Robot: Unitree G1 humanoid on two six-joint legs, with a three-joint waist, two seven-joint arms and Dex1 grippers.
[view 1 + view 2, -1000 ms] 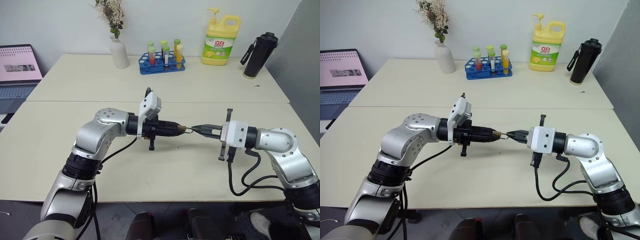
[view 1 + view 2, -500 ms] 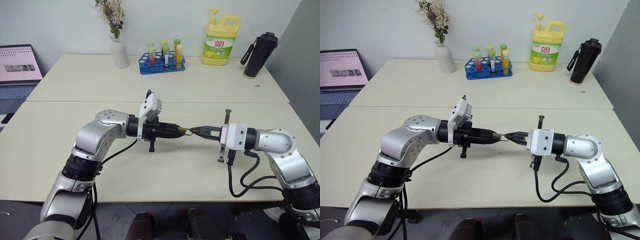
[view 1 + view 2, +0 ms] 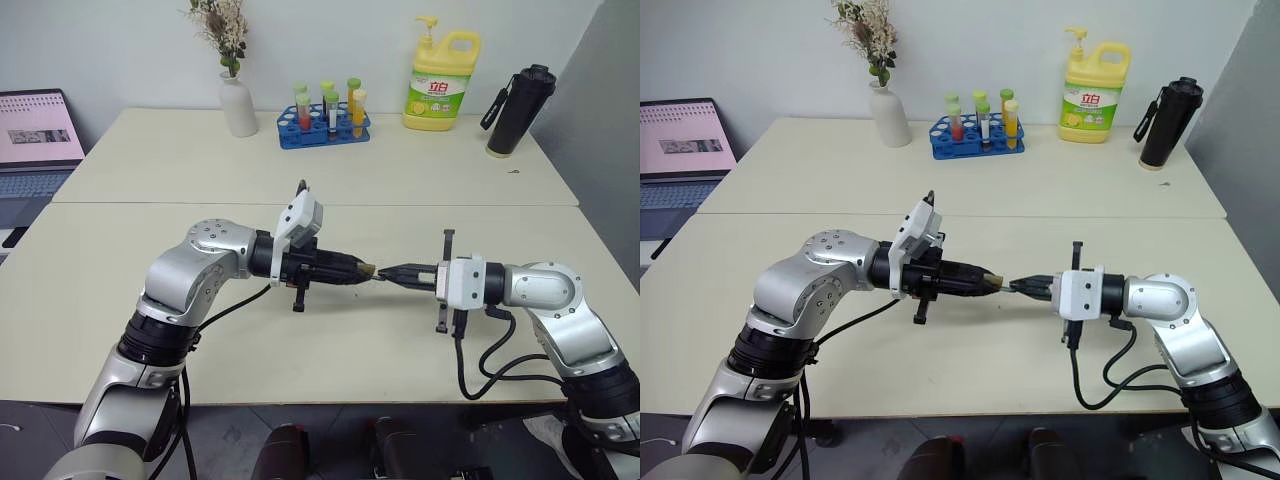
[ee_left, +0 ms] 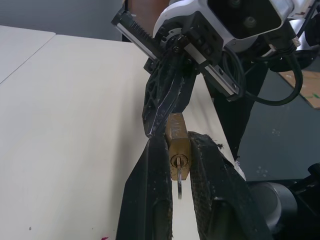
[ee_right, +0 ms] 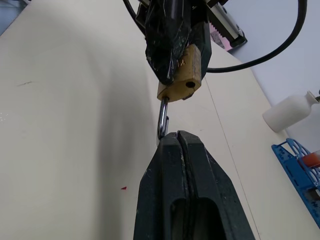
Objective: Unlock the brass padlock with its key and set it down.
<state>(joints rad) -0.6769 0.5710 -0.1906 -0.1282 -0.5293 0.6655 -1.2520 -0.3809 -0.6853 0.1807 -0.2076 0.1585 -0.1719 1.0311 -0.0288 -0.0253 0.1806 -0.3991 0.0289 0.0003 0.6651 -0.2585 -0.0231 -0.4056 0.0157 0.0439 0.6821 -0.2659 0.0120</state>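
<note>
We hold the brass padlock (image 4: 178,145) above the table (image 3: 330,180), body clamped in the left gripper (image 4: 176,165), right gripper (image 5: 176,137) shut beside its shackle (small, rigid, slippery; key (image 4: 179,176) inserted).

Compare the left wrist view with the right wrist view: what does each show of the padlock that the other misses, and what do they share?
Left wrist: the keyhole end, with the key in it. Right wrist: the shackle, next to the shut right fingers, beside an empty hole. Both: the padlock clamped in the left fingers.
</note>
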